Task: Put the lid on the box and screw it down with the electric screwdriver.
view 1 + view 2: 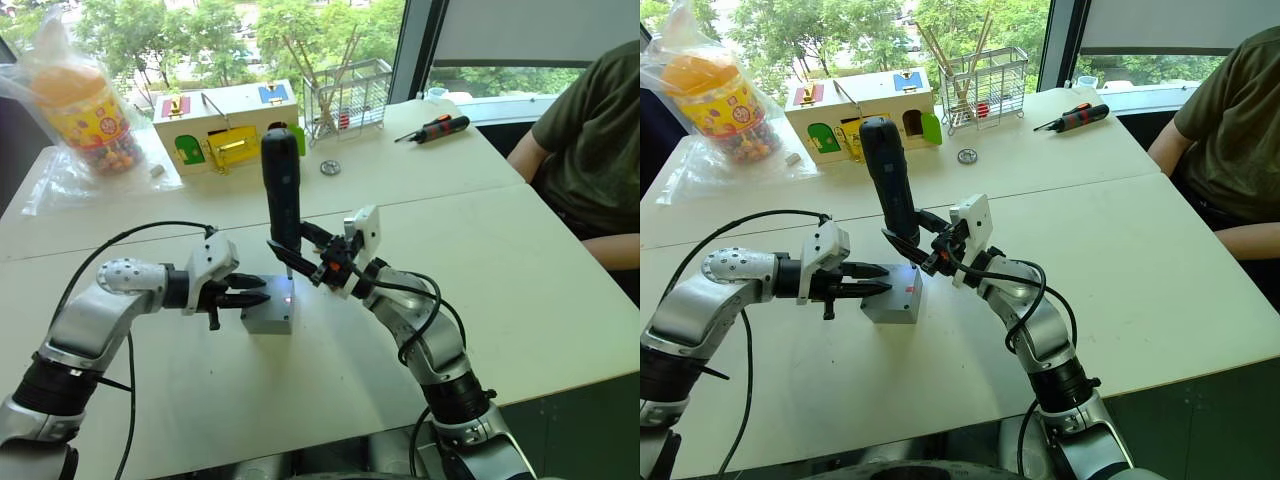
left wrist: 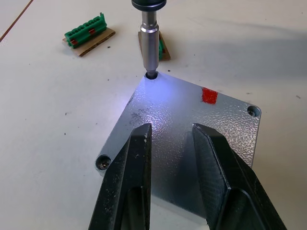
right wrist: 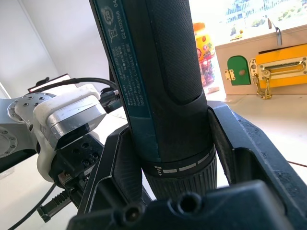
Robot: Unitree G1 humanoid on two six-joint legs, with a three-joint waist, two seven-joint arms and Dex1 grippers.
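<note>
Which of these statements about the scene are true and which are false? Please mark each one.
1. The flat square grey metal lid lies on the grey box. True.
2. The right gripper holds the long black cylindrical electric screwdriver upright. True.
3. The screwdriver's metal bit is at the lid's centre. False: it sits in a corner screw hole.
4. The left gripper is clamped on the screwdriver. False: its fingers are apart over the lid.
5. The orange-and-black hand screwdriver lies beside the box. False: it lies far back, near the wire rack.
</note>
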